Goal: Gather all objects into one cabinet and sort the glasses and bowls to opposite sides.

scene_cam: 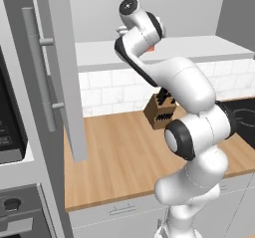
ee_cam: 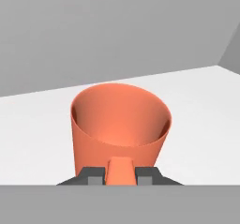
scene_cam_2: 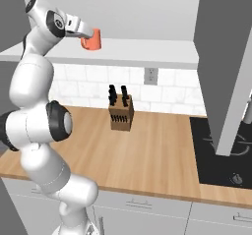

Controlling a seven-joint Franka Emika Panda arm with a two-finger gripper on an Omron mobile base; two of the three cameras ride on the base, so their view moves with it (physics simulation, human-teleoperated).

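The end effector (ee_cam: 120, 175) is clenched on the handle of the orange-red cup (ee_cam: 120, 124), upright on the white cabinet shelf (ee_cam: 197, 106).

The arm (scene_cam_2: 34, 106) is built of glossy white rounded segments, joined by dark, black-ringed joints with grey end caps. Small dark grey fingers (ee_cam: 96, 175) are fitted at the hand.
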